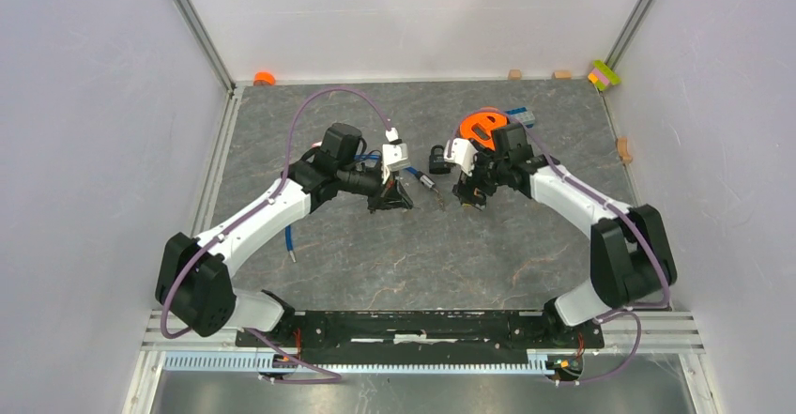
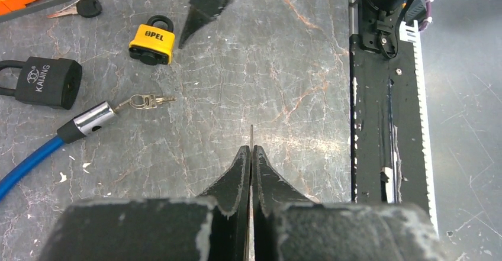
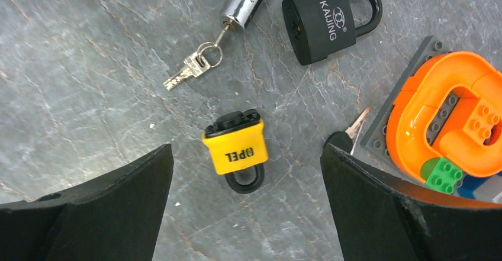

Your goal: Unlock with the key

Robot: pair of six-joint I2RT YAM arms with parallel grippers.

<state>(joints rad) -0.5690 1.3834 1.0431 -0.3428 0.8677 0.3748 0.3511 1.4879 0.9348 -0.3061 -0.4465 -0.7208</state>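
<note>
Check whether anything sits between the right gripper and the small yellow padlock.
Nothing visible does. The yellow padlock lies on bare tabletop between the open right gripper's fingers; the silver key bunch and black padlock lie off beyond it.

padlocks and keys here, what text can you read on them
"OPEL": yellow padlock, upside down in the right wrist view
"KAIJING": black padlock, beside a round logo
key bunch: any stamping too small to read
thin blade in the left fingers: edge-on, nothing readable
</note>
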